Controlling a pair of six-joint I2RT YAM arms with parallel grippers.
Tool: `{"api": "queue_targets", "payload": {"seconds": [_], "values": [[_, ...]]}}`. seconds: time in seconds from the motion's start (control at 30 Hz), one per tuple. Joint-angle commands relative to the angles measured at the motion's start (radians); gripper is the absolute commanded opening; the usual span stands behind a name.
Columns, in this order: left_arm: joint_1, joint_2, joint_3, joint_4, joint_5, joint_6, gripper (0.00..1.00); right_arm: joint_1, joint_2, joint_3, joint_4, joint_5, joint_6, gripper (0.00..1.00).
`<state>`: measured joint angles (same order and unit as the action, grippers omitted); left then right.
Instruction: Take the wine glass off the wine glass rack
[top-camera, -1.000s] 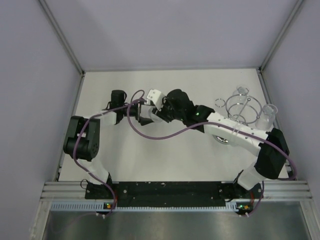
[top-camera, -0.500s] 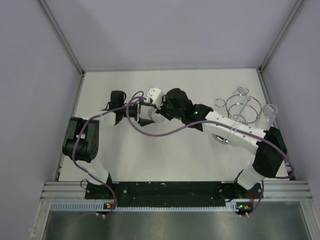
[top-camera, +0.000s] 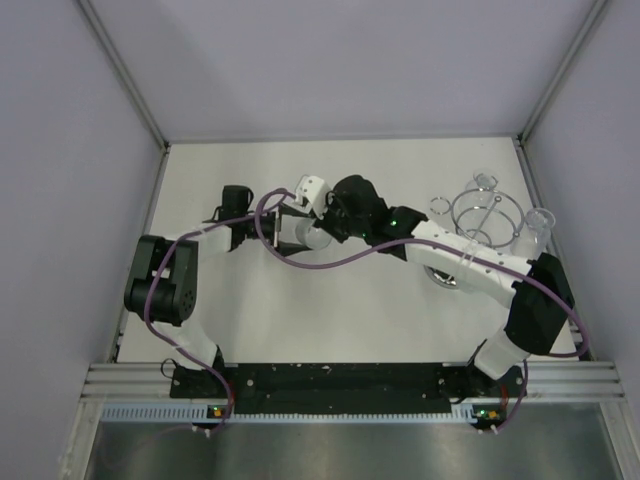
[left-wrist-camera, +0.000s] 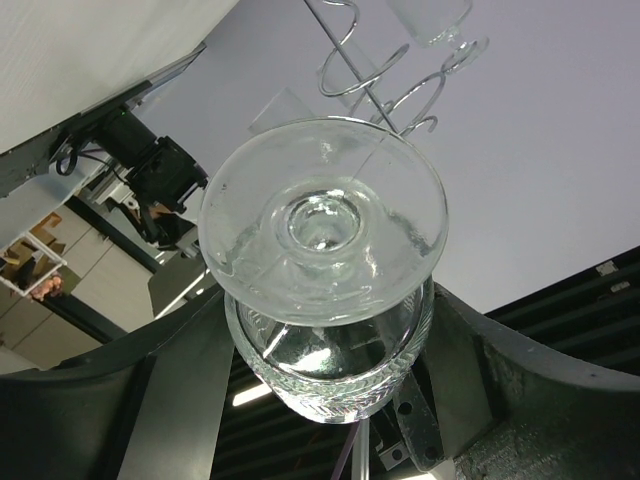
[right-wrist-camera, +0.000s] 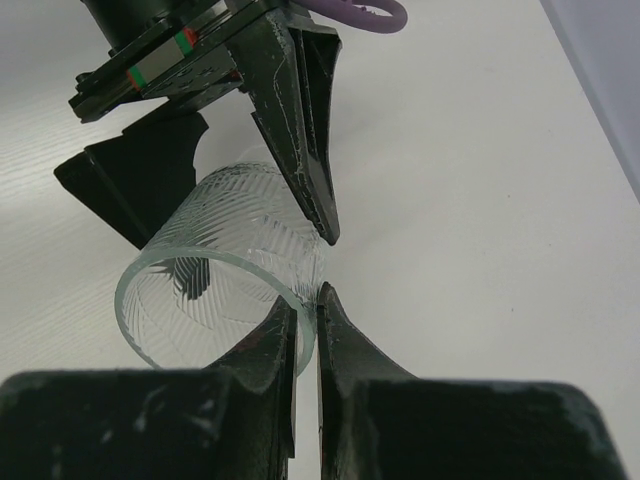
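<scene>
Comparing this with a second ago, I find little movement. My right wrist has crept slightly left and far, my left arm's big lower joint has slid a touch left, and the two grippers still meet over the middle of the table (top-camera: 400, 330). The wine glass (left-wrist-camera: 322, 225) hangs there in the air, lying on its side. It is well apart from the wine glass rack (top-camera: 480, 215), which stands at the far right and has not shifted. I judge the removal itself done; what remains looks like a handover being settled between my two arms.

My left gripper (left-wrist-camera: 328, 330) straddles the bowl with a finger against each flank, so it holds the glass. My right gripper (right-wrist-camera: 307, 305) is narrowed to a slit, and the thin wall of the rim seems to run into that slit. I take it as pinching the rim, though the exact contact is hard to see.

The glass is clear, and its bowl is pressed with slanting herringbone ribs. The foot is a smooth round disc with a thick knob at its centre, turned toward my left wrist. It looks hard and slick, so a rim pinch could slip easily. The rack is bright chrome wire, its curved arms ending in rings, and another clear glass (top-camera: 540, 225) sits at its right side. The table is matte white, and my fingers are dull black.
</scene>
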<state>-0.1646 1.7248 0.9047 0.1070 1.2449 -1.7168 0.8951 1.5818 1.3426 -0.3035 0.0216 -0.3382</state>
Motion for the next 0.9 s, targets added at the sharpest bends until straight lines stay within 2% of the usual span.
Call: {"api": "queue_targets", "payload": {"seconds": [0.0, 0.1, 0.33, 0.5, 0.6, 0.63, 0.7, 0.73, 0.87], "values": [[0.002, -0.047, -0.007, 0.026, -0.022, 0.120, 0.62, -0.005, -0.028, 0.049, 0.001, -0.095, 0.054, 0.00], [0.007, -0.051, -0.016, 0.046, -0.050, 0.141, 0.98, -0.010, -0.029, 0.047, -0.005, -0.091, 0.061, 0.00], [0.031, -0.062, -0.027, 0.025, -0.085, 0.178, 0.99, -0.031, -0.043, 0.040, -0.028, -0.092, 0.056, 0.00], [0.082, -0.093, -0.035, -0.059, -0.120, 0.314, 0.98, -0.076, -0.043, 0.076, -0.136, -0.113, 0.025, 0.00], [0.131, -0.119, -0.012, -0.145, -0.150, 0.522, 0.98, -0.087, -0.054, 0.073, -0.213, -0.140, -0.040, 0.00], [0.140, -0.129, 0.037, -0.255, -0.188, 0.646, 0.98, -0.087, -0.057, 0.069, -0.239, -0.149, -0.065, 0.00], [0.154, -0.149, 0.165, -0.477, -0.293, 0.994, 0.98, -0.087, -0.059, 0.061, -0.279, -0.147, -0.096, 0.00], [0.148, -0.166, 0.225, -0.551, -0.380, 1.110, 0.98, -0.087, -0.059, 0.052, -0.293, -0.143, -0.107, 0.00], [0.148, -0.246, 0.280, -0.630, -0.605, 1.348, 0.98, -0.087, -0.062, 0.024, -0.319, -0.143, -0.134, 0.00]]}}
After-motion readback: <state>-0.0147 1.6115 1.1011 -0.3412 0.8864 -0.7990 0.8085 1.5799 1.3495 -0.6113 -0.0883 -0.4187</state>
